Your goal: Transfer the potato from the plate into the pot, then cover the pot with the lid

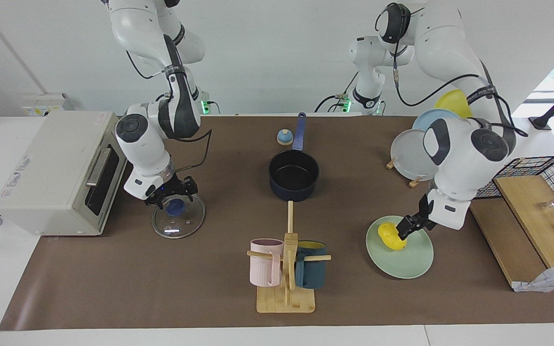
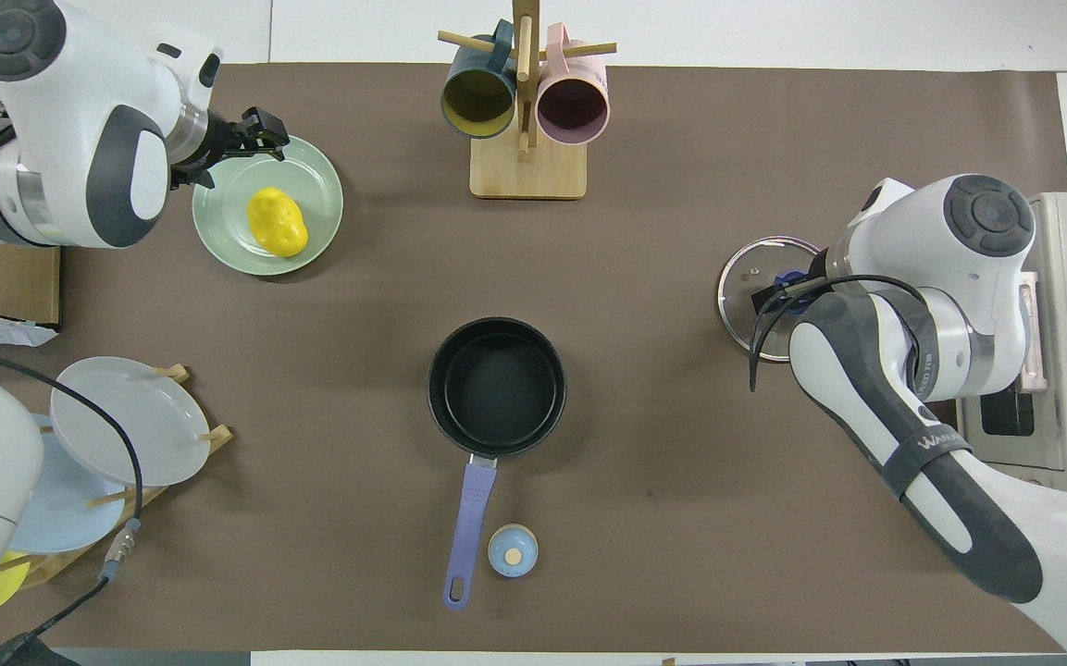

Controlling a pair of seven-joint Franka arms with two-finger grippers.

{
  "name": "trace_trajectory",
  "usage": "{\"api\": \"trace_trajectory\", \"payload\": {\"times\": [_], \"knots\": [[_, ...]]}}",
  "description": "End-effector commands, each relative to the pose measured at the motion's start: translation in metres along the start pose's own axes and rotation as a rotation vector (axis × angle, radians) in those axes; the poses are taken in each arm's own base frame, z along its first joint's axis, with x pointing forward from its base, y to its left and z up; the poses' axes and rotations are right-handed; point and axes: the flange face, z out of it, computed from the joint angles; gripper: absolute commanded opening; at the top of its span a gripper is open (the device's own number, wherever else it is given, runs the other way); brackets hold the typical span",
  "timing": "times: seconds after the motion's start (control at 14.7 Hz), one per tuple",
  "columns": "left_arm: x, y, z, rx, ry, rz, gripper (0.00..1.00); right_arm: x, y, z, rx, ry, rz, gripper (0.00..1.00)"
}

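The yellow potato point(image 1: 391, 236) point(image 2: 277, 222) lies on the mint-green plate point(image 1: 406, 262) point(image 2: 316, 185) toward the left arm's end of the table. My left gripper point(image 1: 405, 231) point(image 2: 260, 125) hangs open just above the plate, close beside the potato and not holding it. The navy pot point(image 1: 294, 174) point(image 2: 496, 387) stands empty mid-table, with its handle pointing toward the robots. The glass lid point(image 1: 178, 223) point(image 2: 755, 268) lies flat toward the right arm's end. My right gripper point(image 1: 176, 194) is open, low over the lid's blue knob point(image 1: 176, 207), with fingers on either side of it.
A wooden mug rack point(image 1: 286, 269) with two mugs stands farther from the robots than the pot. A small bell point(image 1: 284, 137) sits beside the pot handle. A toaster oven point(image 1: 51, 173) is beside the lid. A rack of upright plates point(image 1: 413, 154) and a wire basket point(image 1: 546, 175) stand near the left arm.
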Motion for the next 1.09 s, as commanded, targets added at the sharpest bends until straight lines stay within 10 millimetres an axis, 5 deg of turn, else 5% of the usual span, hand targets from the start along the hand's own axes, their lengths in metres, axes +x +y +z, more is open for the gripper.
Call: {"api": "trace_trajectory", "payload": {"times": [0.0,0.68,0.88,1.02], "knots": [[-0.008,-0.005,0.018,0.033,0.013,-0.032,1.00,-0.003,0.001,0.007,0.011,0.001,0.018,1.00],[-0.039,-0.014,0.050,0.044,-0.017,-0.023,1.00,0.002,0.001,0.005,0.007,0.014,0.008,0.95],[-0.040,-0.014,0.051,0.047,-0.022,-0.021,0.81,0.002,0.001,0.005,0.007,0.016,0.007,0.92],[-0.043,-0.018,0.053,0.048,-0.024,-0.022,0.57,0.004,0.002,0.004,0.002,0.041,0.003,0.92]]}}
